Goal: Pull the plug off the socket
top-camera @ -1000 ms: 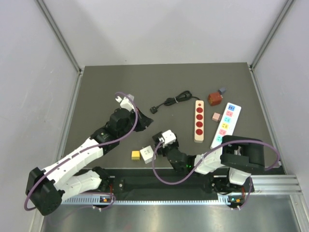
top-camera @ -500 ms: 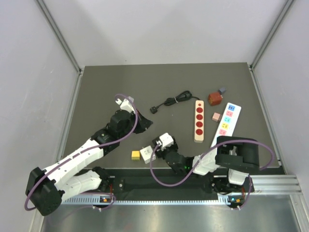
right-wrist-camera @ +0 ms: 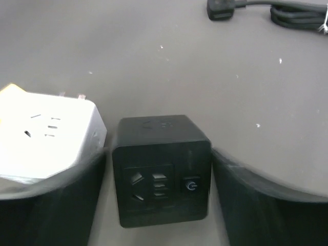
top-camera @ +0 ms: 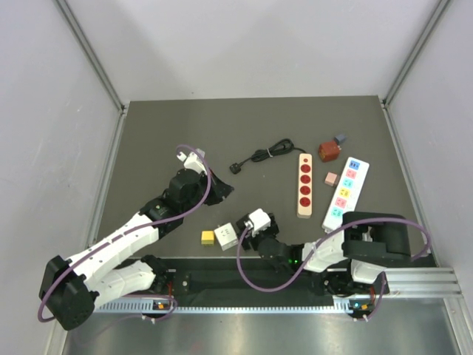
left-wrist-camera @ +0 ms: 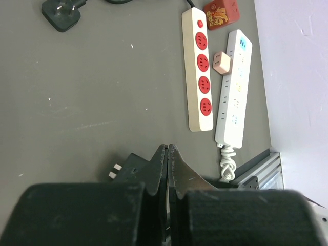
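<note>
Left wrist view shows the plug (left-wrist-camera: 130, 165) on the mat, left of centre. Its two prongs are bare and sit in no socket. It lies well beyond the tips of the left gripper (left-wrist-camera: 167, 154), whose fingers are pressed together with nothing visible between them.

The socket cube (right-wrist-camera: 161, 169) lies apart from it, nearer and to the right, between the fingers of the right gripper (right-wrist-camera: 159, 154). Those fingers flank it closely on both sides, but I cannot tell whether they clamp it.

Over the last second the right gripper has slid slightly nearer. The left arm has barely stirred, and the white cube (right-wrist-camera: 48, 136) just left of the socket cube has stayed put.

Plug and socket look already parted, so I judge the pull done.
</note>
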Controlling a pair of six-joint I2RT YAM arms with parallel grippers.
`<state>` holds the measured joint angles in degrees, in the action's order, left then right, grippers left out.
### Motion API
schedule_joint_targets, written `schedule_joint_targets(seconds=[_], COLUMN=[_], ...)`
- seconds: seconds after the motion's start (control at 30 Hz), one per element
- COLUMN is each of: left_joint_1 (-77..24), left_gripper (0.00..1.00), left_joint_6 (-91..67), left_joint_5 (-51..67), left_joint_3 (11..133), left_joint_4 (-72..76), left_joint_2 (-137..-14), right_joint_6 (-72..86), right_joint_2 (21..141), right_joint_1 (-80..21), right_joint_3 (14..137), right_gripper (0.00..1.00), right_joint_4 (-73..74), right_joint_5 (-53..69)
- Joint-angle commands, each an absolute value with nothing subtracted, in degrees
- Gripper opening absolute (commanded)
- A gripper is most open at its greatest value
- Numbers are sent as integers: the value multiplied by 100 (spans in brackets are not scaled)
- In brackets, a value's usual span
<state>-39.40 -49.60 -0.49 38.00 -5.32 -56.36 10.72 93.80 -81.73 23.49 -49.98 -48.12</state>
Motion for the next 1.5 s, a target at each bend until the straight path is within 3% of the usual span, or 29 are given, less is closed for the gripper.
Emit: schedule_joint_targets(seconds=[0.0,0.17,0.57,0.7,0.9,1.2,1.3,1.47], left_joint_1=[-3920,-3911,-3911,-3911,-3911,-3920,-3920,-3911], left_gripper=[0,0,0,0,0,1,2,14], left_joint_6=[-4983,-4983,-4939,-4931,-4904,-4887,-4861,-4808], left_joint_5=[-35,-26,-26,263,1054,1766,1898,2188], left_joint_3=[3753,3762,3744,3762,3946,4166,4254,4403], left_joint_4=[-229,-193,-44,165,535,686,686,685], left_joint_2=[-5572,-5607,-5704,-5870,-6511,-6978,-7057,-7242], right_joint_6=[1309,1187,747,1913,3172,3577,3516,3437], right_joint_2=[8957,8526,6725,6294,6179,7161,7531,7998], right_joint_1=[-8253,-8253,-8113,-7341,-4962,-2156,-1838,-1600], right_joint_3=[2364,2549,2927,3504,4016,4588,4588,4658], right_gripper=[88,99,100,100,100,100,100,100], right_joint_4=[-4467,-4052,-2901,-730,1552,2995,3067,3173], right_joint_5=[-4895,-5018,-5510,-5608,-5301,-3692,-3455,-3322])
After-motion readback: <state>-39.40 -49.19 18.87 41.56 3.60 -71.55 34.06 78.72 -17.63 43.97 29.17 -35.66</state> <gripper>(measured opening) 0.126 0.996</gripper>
